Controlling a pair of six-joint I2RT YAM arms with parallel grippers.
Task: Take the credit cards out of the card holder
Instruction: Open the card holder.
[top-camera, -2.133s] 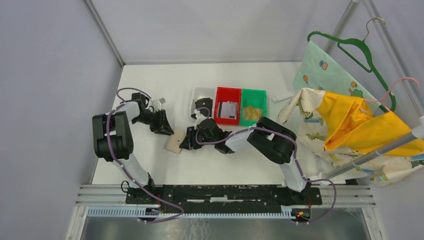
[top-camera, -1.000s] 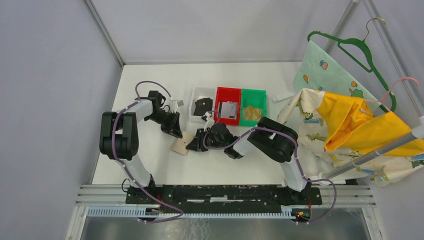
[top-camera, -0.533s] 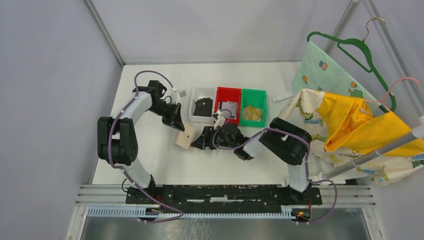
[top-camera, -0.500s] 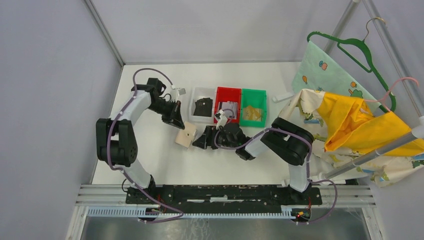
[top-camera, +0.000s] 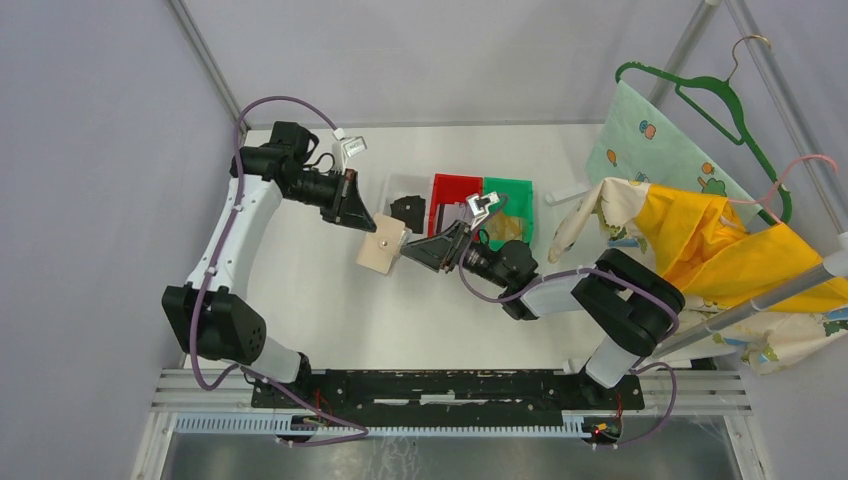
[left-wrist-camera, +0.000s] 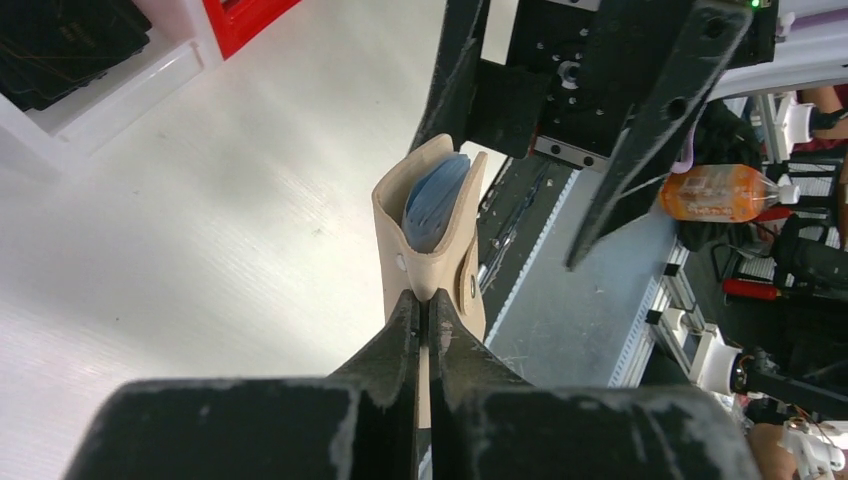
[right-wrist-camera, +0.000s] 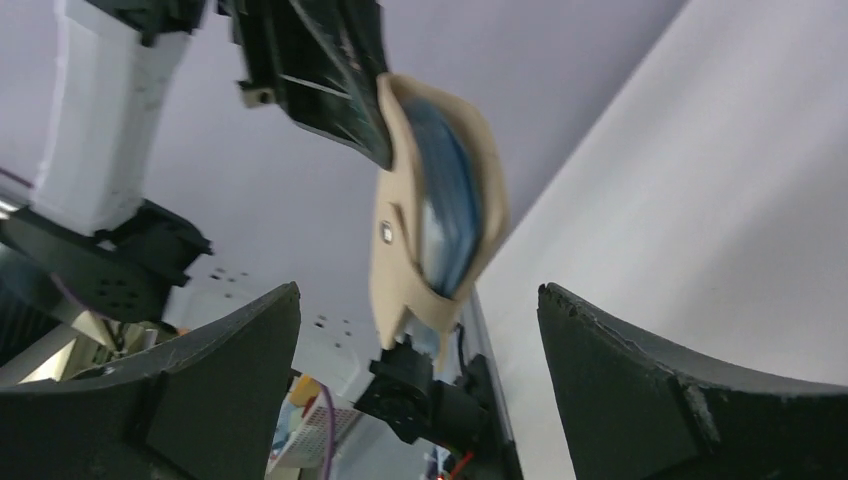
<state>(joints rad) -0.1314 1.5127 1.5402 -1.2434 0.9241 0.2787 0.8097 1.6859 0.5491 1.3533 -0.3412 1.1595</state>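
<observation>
Top external view, centre: a white plastic bin (top-camera: 398, 186) holds a black lump (top-camera: 407, 209), the red bin (top-camera: 455, 181) pale grey-white credit cards (top-camera: 453, 213), the green bin (top-camera: 520, 190) a yellowish-tan lump (top-camera: 508, 227). The left hand (left-wrist-camera: 424, 300) pinches the flat tan card holder (top-camera: 381, 246) just left of the bins, higher above the white counter (top-camera: 300, 280) than a moment earlier. The right hand (top-camera: 418, 247) gapes wide beside it.

The tan rectangular card holder (top-camera: 383, 247) sits above the white table (top-camera: 300, 300), between the left gripper (top-camera: 366, 224) on its left and the right gripper (top-camera: 412, 252) on its right, before a row of plastic bins (top-camera: 455, 178).
</observation>
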